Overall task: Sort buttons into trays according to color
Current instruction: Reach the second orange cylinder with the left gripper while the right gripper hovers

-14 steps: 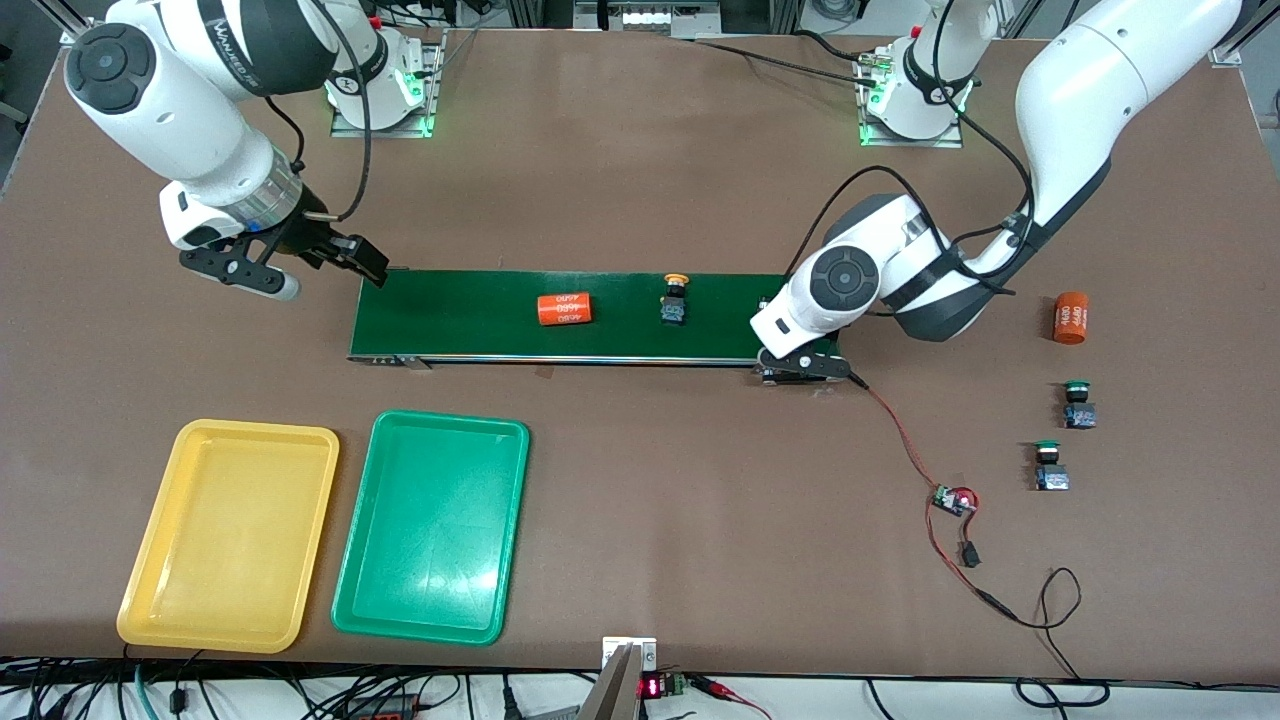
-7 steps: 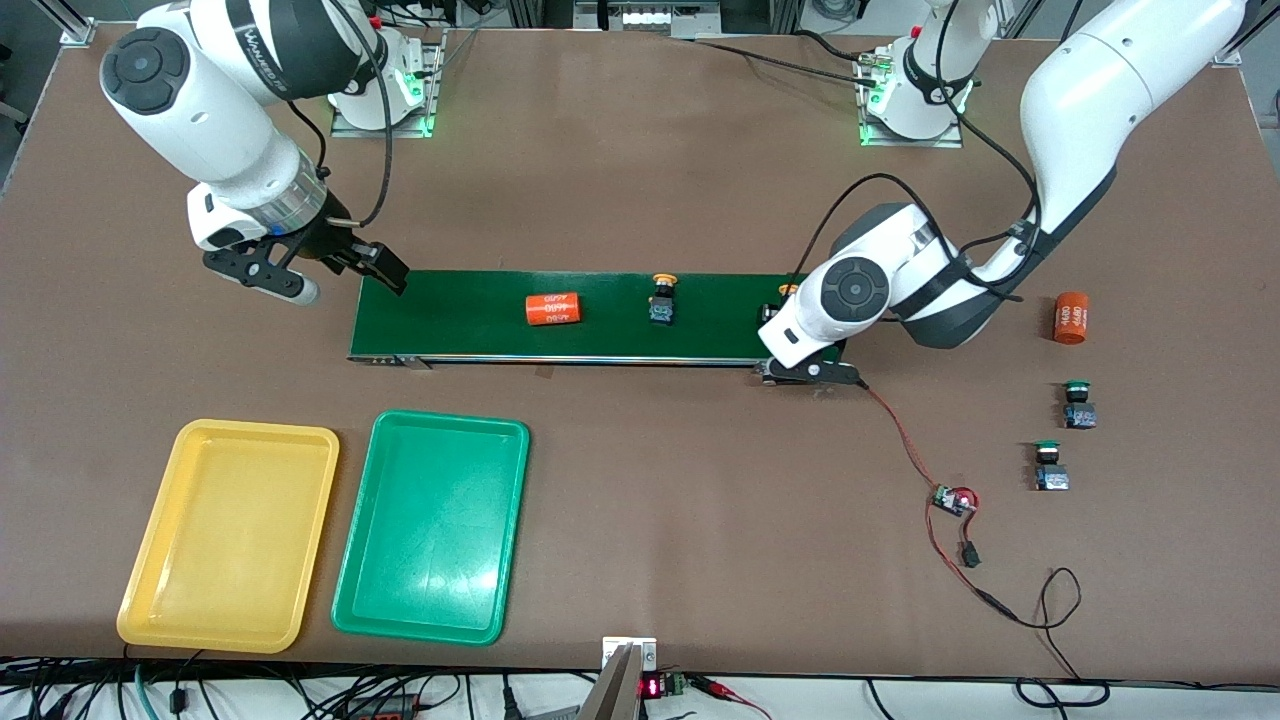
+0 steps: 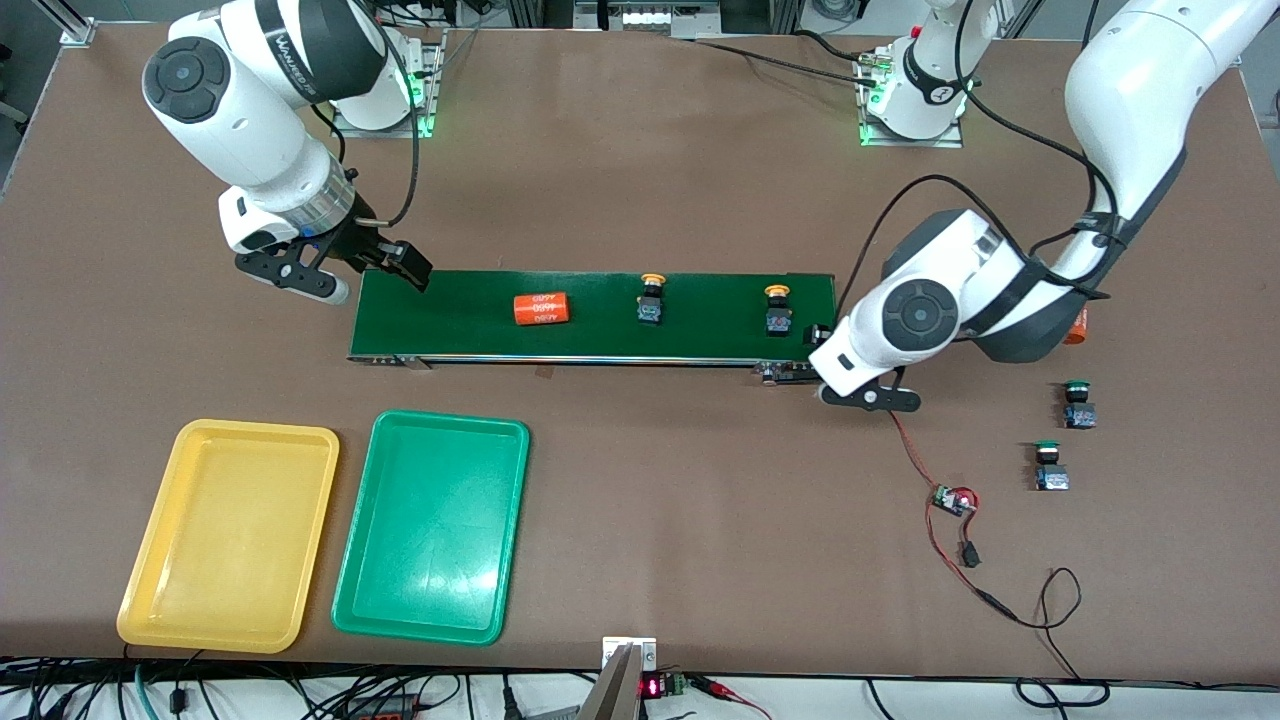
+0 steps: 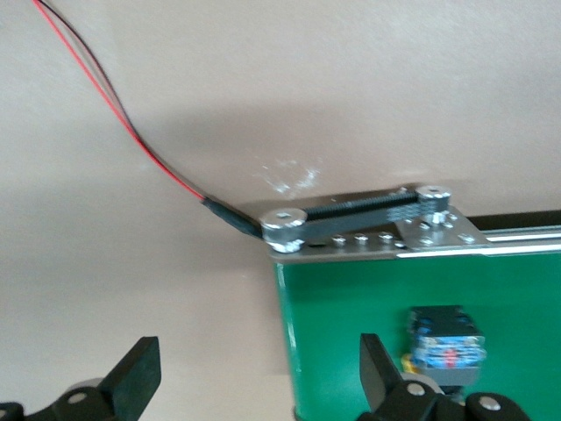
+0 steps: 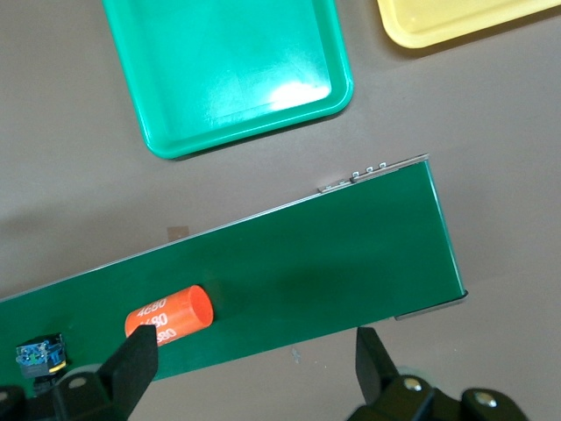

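Note:
Two yellow-capped buttons stand on the dark-green belt [image 3: 460,315], one mid-belt [image 3: 651,298] and one [image 3: 778,309] near the left arm's end. Two green-capped buttons [image 3: 1077,403] [image 3: 1049,466] stand on the table toward the left arm's end. My left gripper [image 3: 846,368] [image 4: 259,360] is open, straddling the belt's end corner, with the nearest button [image 4: 447,340] just off one finger. My right gripper [image 3: 350,275] [image 5: 256,355] is open over the belt's other end, holding nothing. The yellow tray [image 3: 150,560] [image 5: 456,22] and green tray [image 3: 360,560] [image 5: 158,132] lie empty nearer the front camera.
An orange cylinder [image 3: 541,309] [image 5: 171,317] lies on the belt toward the right arm's end. Another orange cylinder [image 3: 1079,328] is mostly hidden by the left arm. A red-and-black wire [image 3: 915,455] [image 4: 131,123] runs from the belt's end to a small board [image 3: 955,499].
The left gripper opened, left a yellow button on the belt and drew off toward its own end. The right gripper moved closer to the belt. The cylinder and mid-belt button drifted toward the right arm's end.

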Robot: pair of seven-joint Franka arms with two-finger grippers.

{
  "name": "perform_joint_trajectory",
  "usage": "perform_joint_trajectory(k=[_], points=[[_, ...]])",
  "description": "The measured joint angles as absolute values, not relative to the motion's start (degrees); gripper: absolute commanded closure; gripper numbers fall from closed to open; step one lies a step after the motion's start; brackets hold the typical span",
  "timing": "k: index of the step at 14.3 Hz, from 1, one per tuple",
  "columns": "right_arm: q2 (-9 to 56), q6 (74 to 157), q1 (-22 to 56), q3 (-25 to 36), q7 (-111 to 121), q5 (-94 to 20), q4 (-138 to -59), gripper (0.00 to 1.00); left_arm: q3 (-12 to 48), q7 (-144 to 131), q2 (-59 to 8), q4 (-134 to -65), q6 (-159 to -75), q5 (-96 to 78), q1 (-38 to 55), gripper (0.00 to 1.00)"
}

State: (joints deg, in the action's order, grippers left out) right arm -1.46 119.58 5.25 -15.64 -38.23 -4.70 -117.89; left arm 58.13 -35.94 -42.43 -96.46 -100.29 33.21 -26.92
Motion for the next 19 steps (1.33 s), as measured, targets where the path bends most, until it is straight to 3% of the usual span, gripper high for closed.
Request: perform_joint_trajectory(k=[19], points=[[-0.42, 121.29, 6.98, -18.82, -40.57, -4.7, -120.46, 0.0, 45.5, -6.68, -42.45, -90.78, -101.79, 33.93, -32.01, 0.0]])
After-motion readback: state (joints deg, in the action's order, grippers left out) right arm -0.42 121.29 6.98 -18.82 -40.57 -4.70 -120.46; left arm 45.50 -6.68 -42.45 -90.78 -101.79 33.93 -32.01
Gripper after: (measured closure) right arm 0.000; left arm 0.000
